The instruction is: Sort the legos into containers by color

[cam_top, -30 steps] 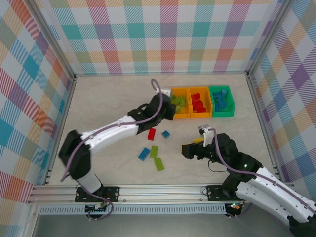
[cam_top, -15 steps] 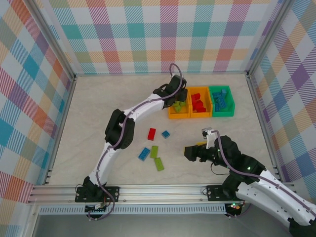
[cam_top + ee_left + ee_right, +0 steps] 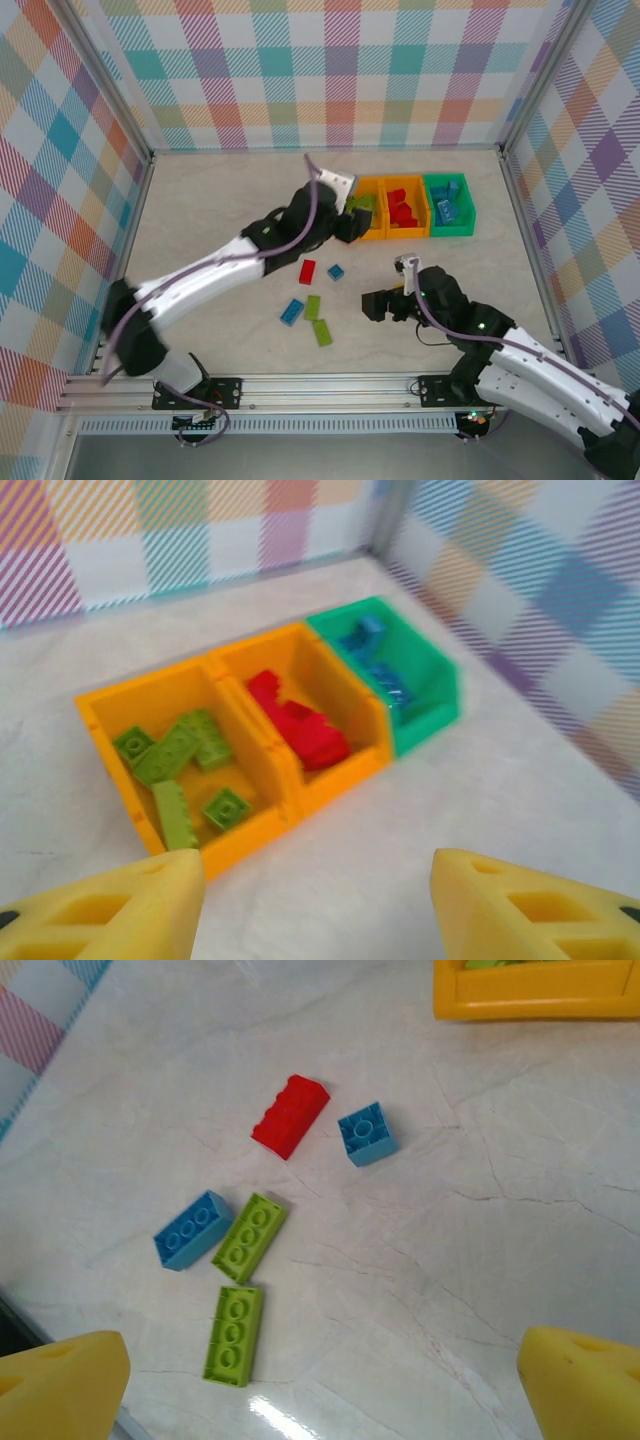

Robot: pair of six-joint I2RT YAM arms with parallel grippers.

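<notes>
Left wrist view: the left jaws stood wide apart and empty over the table (image 3: 500, 790), just before three bins (image 3: 335, 778) holding green, red and blue legos (image 3: 300, 725). The right jaws, wider still and empty, hung above five loose legos (image 3: 250, 1237): one red (image 3: 290, 1116), two blue, two green.

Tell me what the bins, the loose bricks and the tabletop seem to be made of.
The bins look like moulded plastic: smooth, evenly coloured walls. The loose bricks look like hard glossy plastic, with crisp studs. The tabletop shows a pale veined stone pattern and a glare spot; real stone or laminate, cannot tell.
</notes>
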